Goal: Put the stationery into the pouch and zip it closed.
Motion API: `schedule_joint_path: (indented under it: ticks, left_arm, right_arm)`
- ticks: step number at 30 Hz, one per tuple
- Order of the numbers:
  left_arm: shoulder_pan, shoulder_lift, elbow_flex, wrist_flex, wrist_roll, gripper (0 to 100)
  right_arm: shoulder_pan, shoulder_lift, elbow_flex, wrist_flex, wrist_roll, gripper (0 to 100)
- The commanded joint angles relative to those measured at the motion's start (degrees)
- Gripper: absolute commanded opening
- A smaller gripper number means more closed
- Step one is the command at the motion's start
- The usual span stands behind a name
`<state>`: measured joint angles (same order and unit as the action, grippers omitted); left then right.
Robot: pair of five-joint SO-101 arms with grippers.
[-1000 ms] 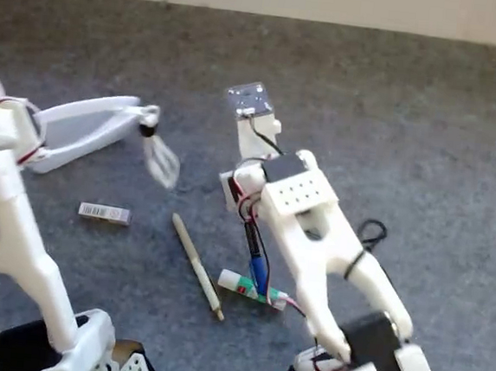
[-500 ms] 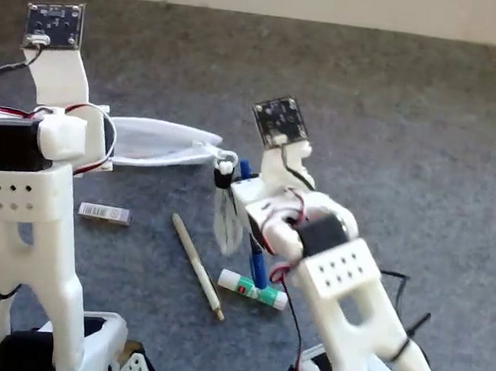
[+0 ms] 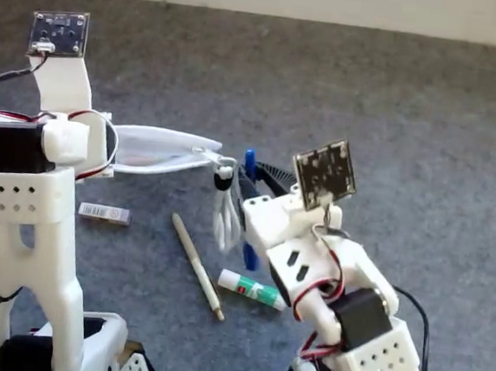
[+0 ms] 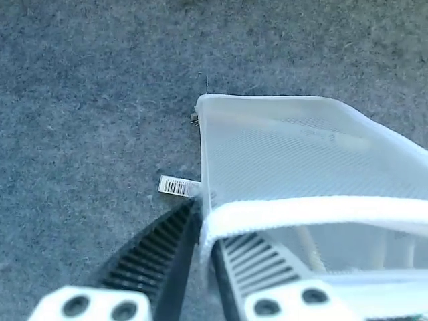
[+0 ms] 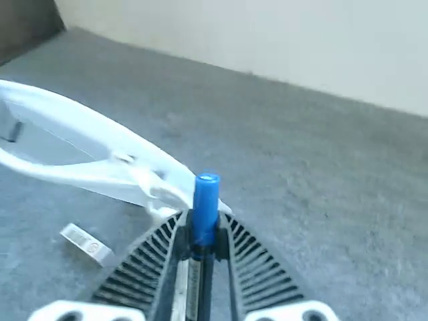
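Observation:
My left gripper [image 4: 204, 217] is shut on the rim of the white mesh pouch [image 4: 287, 157], holding it above the carpet. In the high view the pouch [image 3: 160, 150] stretches right, its mouth end and dangling zipper pull [image 3: 223, 208] beside the blue pen [image 3: 250, 170]. My right gripper [image 5: 202, 231] is shut on the blue pen [image 5: 205, 197], whose upper end points past the pouch [image 5: 73, 150]. On the carpet lie a wooden pencil [image 3: 196, 266], a green-and-white glue stick [image 3: 252, 288] and a small barcoded eraser [image 3: 104, 214].
Grey carpet covers the whole work area, and a pale wall [image 3: 333, 2] runs along the far edge. The bases of both arms stand at the near edge. Open carpet lies to the far right.
The right arm has lifted the blue pen off the carpet and tilted back, bringing it up beside the pouch's end. The pouch has been stretched out to the right.

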<state>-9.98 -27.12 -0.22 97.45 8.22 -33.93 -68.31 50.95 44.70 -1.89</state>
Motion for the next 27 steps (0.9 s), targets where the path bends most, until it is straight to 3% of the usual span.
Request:
schedule_joint_path:
  ticks: [1, 12, 19, 27]
  left_arm:
    - [1.01, -1.63, -0.31, -0.18, -0.35, 1]
    - [0.92, -1.63, -0.22, 0.09, -0.44, 1]
    - [0.84, -1.63, -0.22, 0.09, -0.44, 1]
    - [0.66, -1.71, -0.22, 0.09, -0.44, 1]
  right_arm:
    - [-2.86, -3.56, -0.48, -0.84, -0.26, 0.5]
    - [-3.03, -8.22, -1.10, -1.45, -0.09, 0.5]
    - [-3.21, -10.07, -0.66, -15.78, -0.09, 0.5]
    - [-12.88, -9.80, -0.57, -23.34, -0.09, 0.5]
